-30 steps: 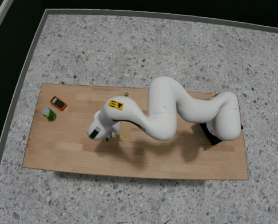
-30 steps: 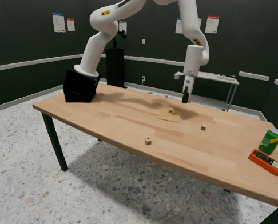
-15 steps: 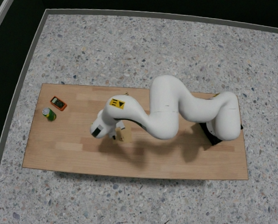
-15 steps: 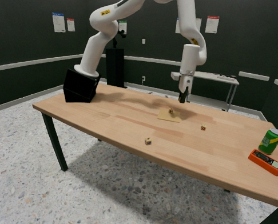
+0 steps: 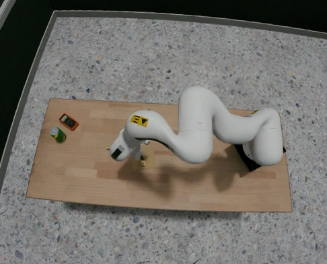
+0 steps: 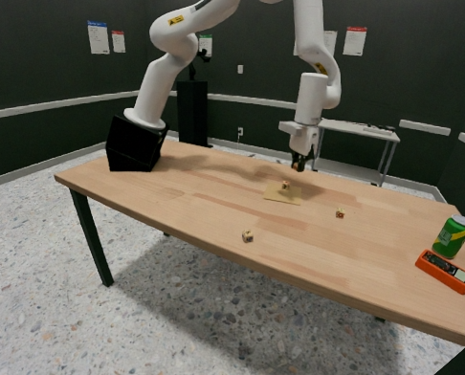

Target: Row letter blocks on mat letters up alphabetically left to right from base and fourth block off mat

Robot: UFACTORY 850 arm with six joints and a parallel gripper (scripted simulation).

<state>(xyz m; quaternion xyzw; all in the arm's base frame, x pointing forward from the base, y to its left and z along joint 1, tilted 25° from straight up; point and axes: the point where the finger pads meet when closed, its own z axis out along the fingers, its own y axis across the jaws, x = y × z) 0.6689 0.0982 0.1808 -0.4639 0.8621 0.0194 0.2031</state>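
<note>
My gripper [image 6: 298, 164] is shut on a small wooden block [image 6: 297, 166] and holds it in the air just beyond the far edge of the tan mat [image 6: 282, 192]. One block [image 6: 285, 185] sits on the mat near that edge. Another block [image 6: 340, 213] with a red mark lies on the table to the right of the mat. A third block [image 6: 247, 235] lies off the mat near the table's near edge. In the overhead view the wrist [image 5: 122, 148] covers part of the mat [image 5: 146, 161]; a block [image 5: 142, 163] shows on it. The letters are too small to read.
A green can [image 6: 452, 235] and an orange meter [image 6: 444, 271] stand at the table's right end; both also show in the overhead view, the can [image 5: 58, 134] and the meter [image 5: 68, 121]. The black robot base [image 6: 132, 145] sits at the left end.
</note>
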